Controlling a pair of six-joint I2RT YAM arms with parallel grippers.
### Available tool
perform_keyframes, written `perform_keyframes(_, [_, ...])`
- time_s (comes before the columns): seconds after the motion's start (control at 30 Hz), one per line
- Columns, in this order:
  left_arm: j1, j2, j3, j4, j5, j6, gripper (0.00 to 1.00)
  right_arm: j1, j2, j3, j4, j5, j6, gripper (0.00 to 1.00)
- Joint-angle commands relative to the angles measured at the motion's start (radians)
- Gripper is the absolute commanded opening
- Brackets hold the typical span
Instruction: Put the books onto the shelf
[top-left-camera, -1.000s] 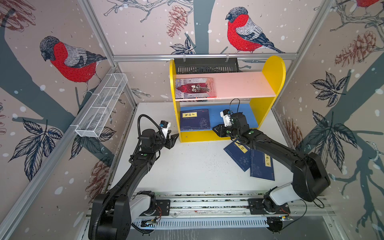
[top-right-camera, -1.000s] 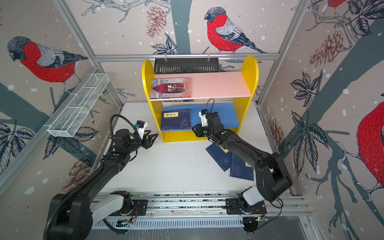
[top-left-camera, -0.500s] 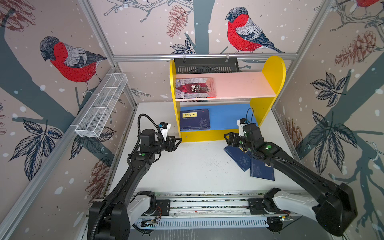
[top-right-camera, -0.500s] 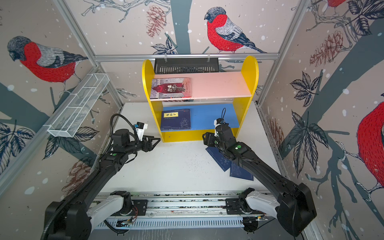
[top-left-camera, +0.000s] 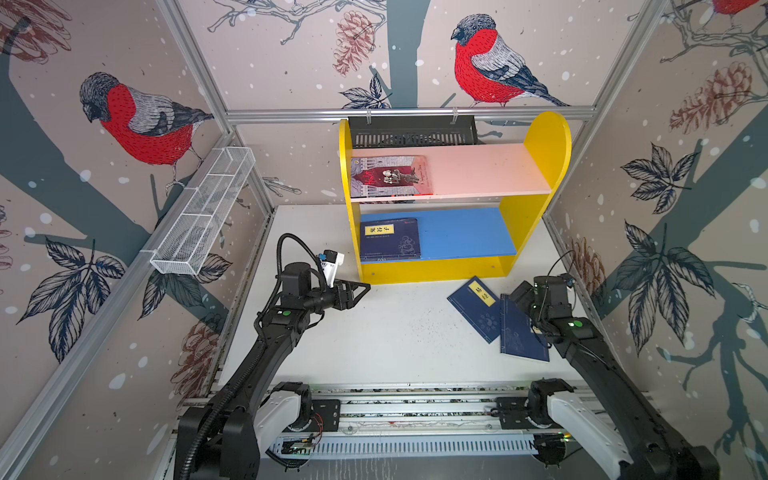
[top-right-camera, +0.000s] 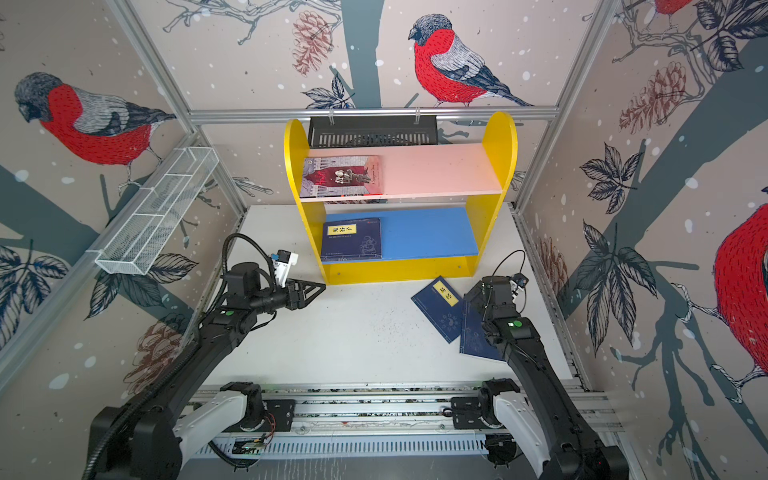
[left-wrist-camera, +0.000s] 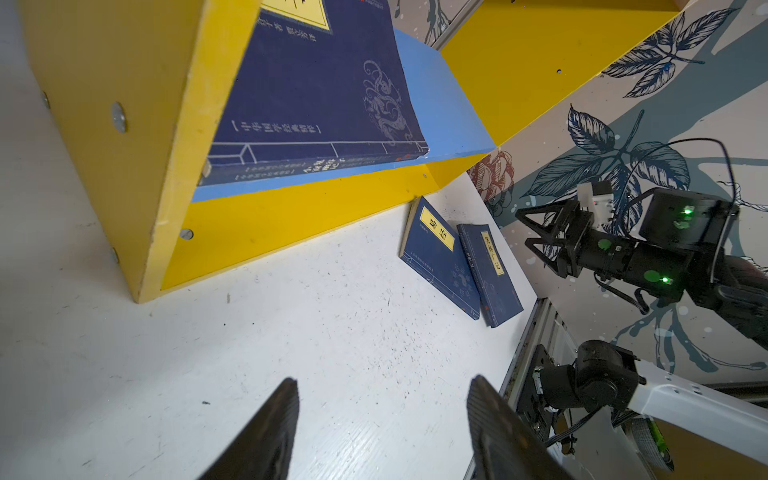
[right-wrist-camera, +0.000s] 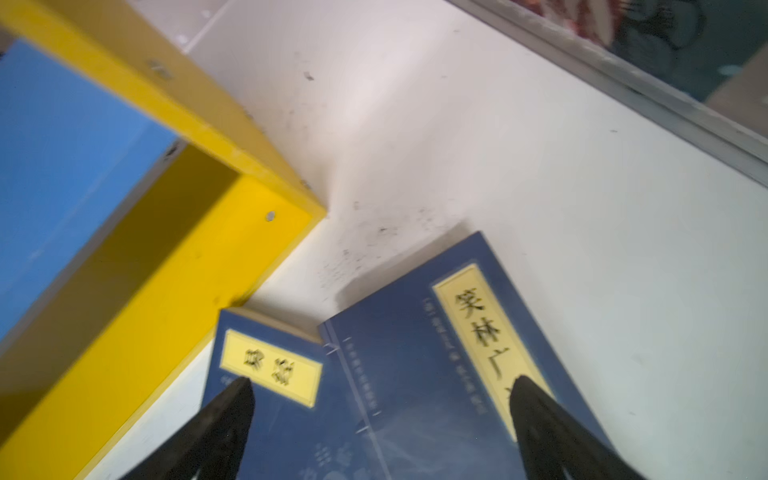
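Observation:
The yellow shelf (top-left-camera: 432, 270) stands at the back. A red and grey book (top-left-camera: 388, 176) lies on its pink board (top-left-camera: 482, 170). Navy books (left-wrist-camera: 311, 83) are stacked on the blue board (top-left-camera: 461, 232). Two more navy books (top-left-camera: 478, 309) (top-left-camera: 519, 336) lie side by side on the table, right of the shelf's front. My right gripper (right-wrist-camera: 383, 379) hangs open just above these two, its fingertips (right-wrist-camera: 241, 390) spread over both covers. My left gripper (left-wrist-camera: 384, 380) is open and empty near the shelf's front left corner (top-left-camera: 361, 276).
A white wire basket (top-left-camera: 203, 216) hangs on the left wall. A black slotted tray (top-left-camera: 411, 131) sits behind the shelf's top. The arms' rail (top-left-camera: 415, 409) runs along the table's front edge. The right wall frame (right-wrist-camera: 623, 83) is close to the books.
My right arm drew back from the shelf's front to over the two books on the table, and its jaws opened wide. My left gripper moved back a little near the shelf's left corner.

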Motion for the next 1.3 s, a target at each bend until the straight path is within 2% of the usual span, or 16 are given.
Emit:
perform_keyframes(0.0, [-0.003, -0.011, -0.008, 0.018, 0.037, -0.01, 0.65, -0.079, -0.006, -0.028, 0.03, 0.001, -0.001, 0.98])
perform_keyframes(0.23, [-0.013, -0.011, -0.018, 0.052, 0.042, -0.035, 0.66, -0.261, -0.017, -0.082, 0.068, -0.117, -0.041, 0.99])
perform_keyframes(0.5, [-0.026, -0.013, -0.016, 0.049, 0.049, -0.038, 0.67, -0.371, -0.051, -0.132, 0.085, -0.218, -0.082, 0.99])
perform_keyframes(0.9, [-0.029, -0.017, -0.011, 0.011, 0.056, 0.012, 0.68, -0.406, -0.059, -0.157, 0.113, -0.269, -0.085, 0.99])
perform_keyframes(1.27, [-0.027, -0.023, -0.016, 0.011, 0.048, 0.013, 0.68, -0.414, -0.007, -0.181, 0.146, -0.352, -0.109, 0.99])
